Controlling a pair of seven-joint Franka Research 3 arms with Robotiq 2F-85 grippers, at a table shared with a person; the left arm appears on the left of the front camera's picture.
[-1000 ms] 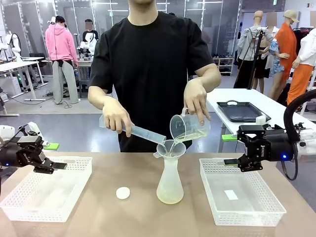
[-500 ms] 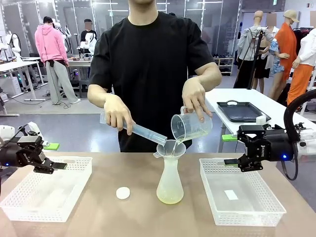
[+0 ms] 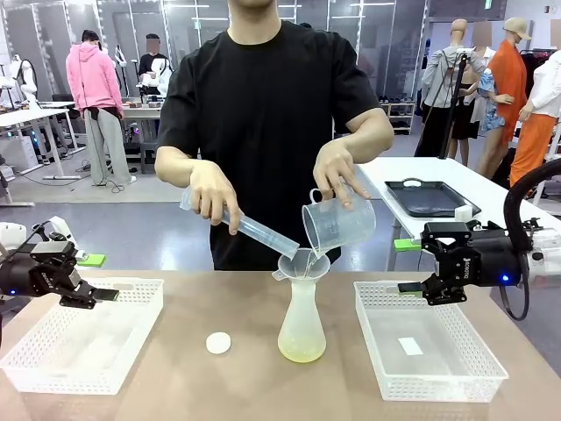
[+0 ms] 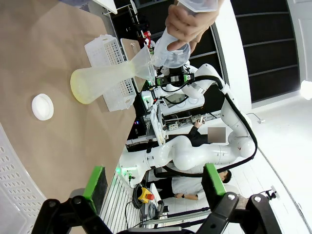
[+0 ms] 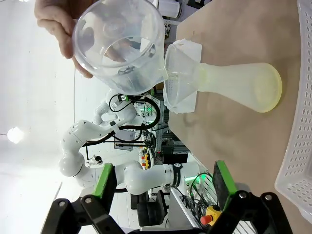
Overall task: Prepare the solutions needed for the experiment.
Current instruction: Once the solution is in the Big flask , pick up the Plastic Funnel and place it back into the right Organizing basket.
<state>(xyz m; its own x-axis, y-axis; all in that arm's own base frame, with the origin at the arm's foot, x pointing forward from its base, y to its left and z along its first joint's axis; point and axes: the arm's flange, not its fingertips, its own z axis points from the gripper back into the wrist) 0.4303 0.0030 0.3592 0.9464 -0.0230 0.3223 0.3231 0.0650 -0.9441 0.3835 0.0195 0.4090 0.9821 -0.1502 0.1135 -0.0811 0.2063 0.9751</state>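
At the table's middle stands a frosted conical flask [image 3: 302,320] with a funnel [image 3: 301,263] in its neck. The solutions [image 3: 302,352] lie as a shallow pale yellow layer at its bottom, also seen as the solutions [image 4: 79,90] and the solutions [image 5: 271,90] in the wrist views. The person's hand tips a clear beaker [image 3: 338,224] over the funnel; the other hand holds a measuring cylinder [image 3: 259,233] slanted beside it. My left gripper [image 3: 105,295] hovers open over the left basket. Open too is my right gripper [image 3: 408,287], at the right basket's far rim. Both are empty.
A white basket [image 3: 53,364] sits at the left and another white basket [image 3: 447,381] at the right. A round white cap [image 3: 218,343] lies on the table left of the flask. The person's arms reach over the table's middle.
The person has tipped the beaker steeper over the funnel and its yellow liquid has run out into the flask. The hand with the cylinder has shifted slightly. Both arms have stayed still.
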